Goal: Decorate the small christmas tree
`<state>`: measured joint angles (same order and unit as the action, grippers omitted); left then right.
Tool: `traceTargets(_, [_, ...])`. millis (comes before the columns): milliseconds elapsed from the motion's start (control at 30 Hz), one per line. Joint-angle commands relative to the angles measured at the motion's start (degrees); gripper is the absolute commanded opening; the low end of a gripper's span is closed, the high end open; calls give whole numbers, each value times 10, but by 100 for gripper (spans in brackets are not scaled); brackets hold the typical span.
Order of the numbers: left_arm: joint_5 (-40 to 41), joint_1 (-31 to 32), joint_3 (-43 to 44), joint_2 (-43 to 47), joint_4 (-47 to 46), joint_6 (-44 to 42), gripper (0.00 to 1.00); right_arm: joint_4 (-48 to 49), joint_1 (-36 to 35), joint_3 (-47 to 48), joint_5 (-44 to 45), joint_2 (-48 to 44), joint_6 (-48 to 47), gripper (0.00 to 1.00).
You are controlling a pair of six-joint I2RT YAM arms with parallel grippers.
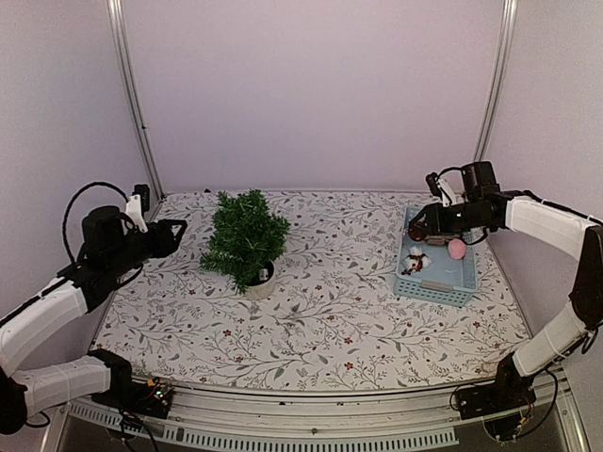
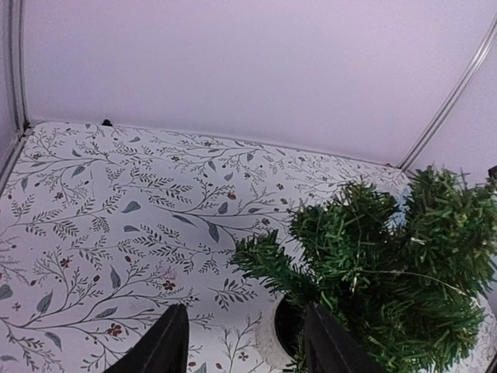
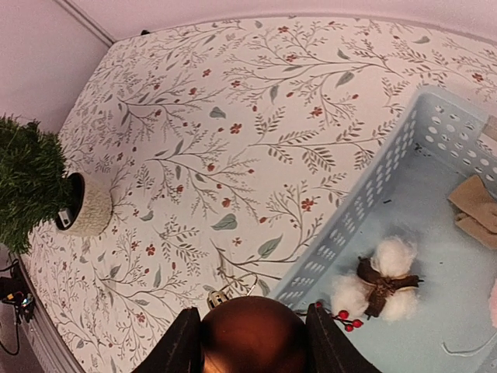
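the right gripper (image 3: 252, 346) is clenched on a copper-brown bauble (image 3: 252, 330), held over the tree-side edge of the pale blue basket (image 3: 373, 186) at the right of the table (image 1: 330, 320). a cotton ornament (image 3: 380, 281), a red berry sprig (image 3: 345, 317) and a pink ball (image 1: 457, 249) lie inside the basket. the left gripper (image 2: 241, 346) hangs with its jaws released and nothing between them, just beside the small christmas tree (image 1: 245, 235). the tree stands upright in its white pot (image 1: 264, 280) at the left-centre of the table, well apart from the basket. we judge four risks from here. the bauble looks round and smooth, so it may slip from the fingers on the long carry across. its thin loop (image 3: 233, 286) may miss a twig or slide off the soft needles. a firm push into the branches may tip the light pot unless the left arm steadies it. and the two arms may crowd each other at the tree.
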<state>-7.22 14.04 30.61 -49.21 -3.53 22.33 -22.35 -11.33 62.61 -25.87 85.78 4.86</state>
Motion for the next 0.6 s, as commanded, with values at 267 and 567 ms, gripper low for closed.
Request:
traceTargets(267, [5, 85, 31, 11, -13, -94, 51, 86, -144, 21, -121, -11, -36, 30])
traceTargets(567, [17, 113, 33, 15, -14, -118, 51, 94, -258, 94, -161, 47, -102, 27])
